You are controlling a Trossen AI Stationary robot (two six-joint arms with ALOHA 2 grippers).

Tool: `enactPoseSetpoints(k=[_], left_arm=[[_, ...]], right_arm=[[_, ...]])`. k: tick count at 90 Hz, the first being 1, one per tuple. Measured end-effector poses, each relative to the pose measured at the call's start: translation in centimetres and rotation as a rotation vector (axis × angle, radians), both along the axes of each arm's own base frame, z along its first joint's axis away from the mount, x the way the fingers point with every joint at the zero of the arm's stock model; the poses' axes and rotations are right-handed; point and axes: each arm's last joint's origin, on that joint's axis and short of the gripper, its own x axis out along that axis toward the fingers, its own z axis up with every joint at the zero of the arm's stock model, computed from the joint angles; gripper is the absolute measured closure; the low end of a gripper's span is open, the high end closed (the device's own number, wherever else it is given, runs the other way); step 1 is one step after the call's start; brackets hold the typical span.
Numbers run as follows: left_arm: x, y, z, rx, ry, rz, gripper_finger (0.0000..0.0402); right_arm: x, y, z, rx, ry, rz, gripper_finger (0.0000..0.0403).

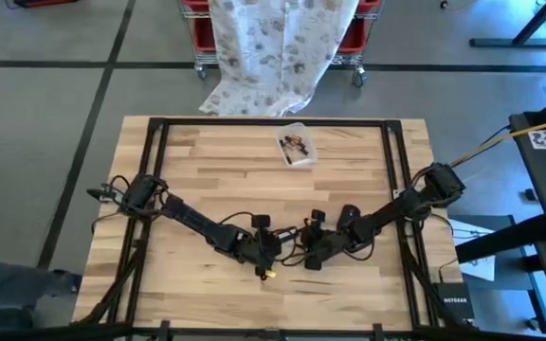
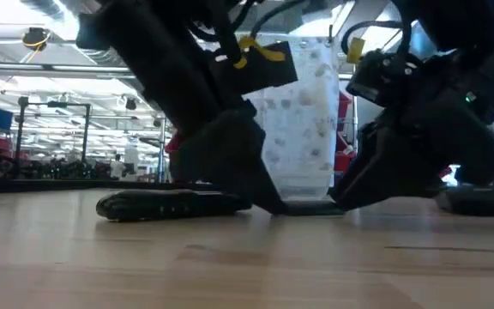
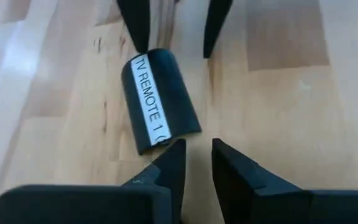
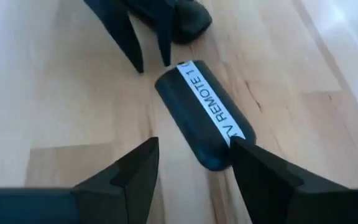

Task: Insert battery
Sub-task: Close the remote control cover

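Remote's battery cover lies flat on the table [image 1: 349,180] between both open fingers: left gripper [image 3: 196,158], right gripper [image 4: 191,163]. Probably light, rigid, slick plastic; pinch its long sides.

Remote [image 3: 159,101] label reads "TV REMOTE 1" (router [image 1: 454,305]: "NETGEAR").

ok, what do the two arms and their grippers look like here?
Both arms are dark, jointed, with loose black cables looping along them. The left arm shows a small yellow spot near its tip, and the low view shows yellow tags on the cabling. The left gripper and the right gripper each have two matte black, wedge-shaped fingers tapering to points, with no visible markings.
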Motion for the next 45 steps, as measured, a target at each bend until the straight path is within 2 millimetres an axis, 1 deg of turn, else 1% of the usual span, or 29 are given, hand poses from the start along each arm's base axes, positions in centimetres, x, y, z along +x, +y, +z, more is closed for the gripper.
enactPoseSetpoints(k=[12, 18, 23, 37, 45], left_arm=[[-0.2, 0.1, 1.5, 0.001, -0.036, 0.009, 0.0344], [-0.2, 0.2, 1.8, -0.001, -0.039, 0.013, 0.0344], [-0.3, 0.3, 1.8, -0.008, -0.022, 0.013, 0.0344], [-0.6, 0.3, 1.5, -0.119, 0.045, -0.019, 0.0344], [-1.1, 0.3, 1.1, -0.138, 0.097, 0.011, 0.0344]], right_arm=[[0.8, -0.2, -0.3, -0.005, 0.009, -0.003, 0.0219], [1.3, -0.3, -0.5, -0.008, 0.013, 0.004, 0.0219], [1.5, -0.2, -0.5, -0.024, 0.017, 0.014, 0.0219], [1.7, -0.1, -0.2, -0.04, 0.026, 0.038, 0.0219], [1.7, -0.5, -0.2, -0.059, 0.041, 0.008, 0.0219]])
